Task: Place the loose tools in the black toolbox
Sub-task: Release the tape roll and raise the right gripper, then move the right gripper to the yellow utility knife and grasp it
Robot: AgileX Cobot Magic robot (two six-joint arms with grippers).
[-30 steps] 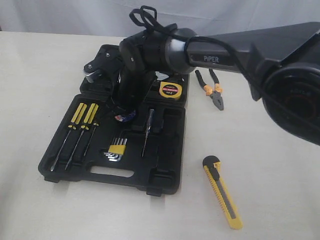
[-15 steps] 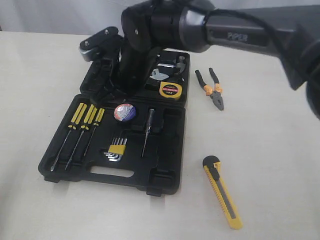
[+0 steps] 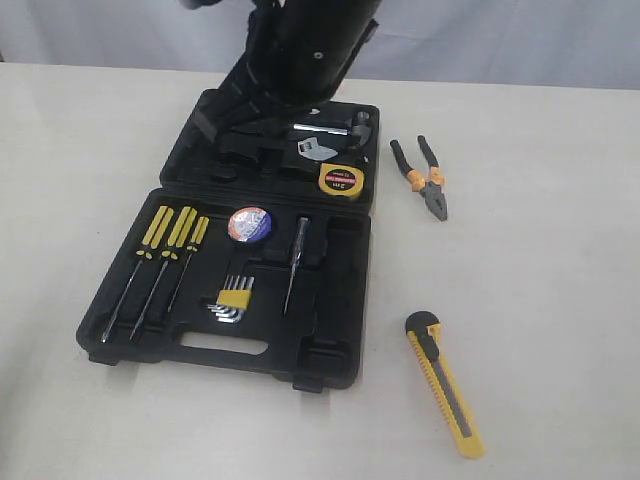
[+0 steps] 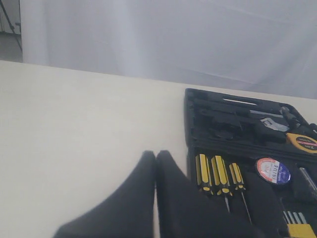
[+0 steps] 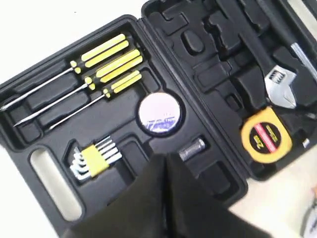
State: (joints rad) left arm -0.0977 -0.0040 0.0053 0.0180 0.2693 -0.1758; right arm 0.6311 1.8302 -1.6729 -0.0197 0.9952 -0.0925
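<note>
The black toolbox lies open on the table. The dark tape roll with its blue-white label sits in a round recess of the near half, also seen as the tape roll. The yellow-black tape measure rests in the far half. Orange-and-black pliers and the long yellow utility knife lie on the table right of the box. My right gripper hovers above the box, shut and empty. My left gripper is shut and empty over the table beside the box.
Three yellow-handled screwdrivers, a yellow-holdered hex key set, a thin tester screwdriver and an adjustable wrench sit in the box. The right arm looms over the box's far half. A white curtain backs the table.
The right arm has lifted up and back from the near half of the box, leaving the tape roll lying in its recess. Pliers and knife have not moved.
</note>
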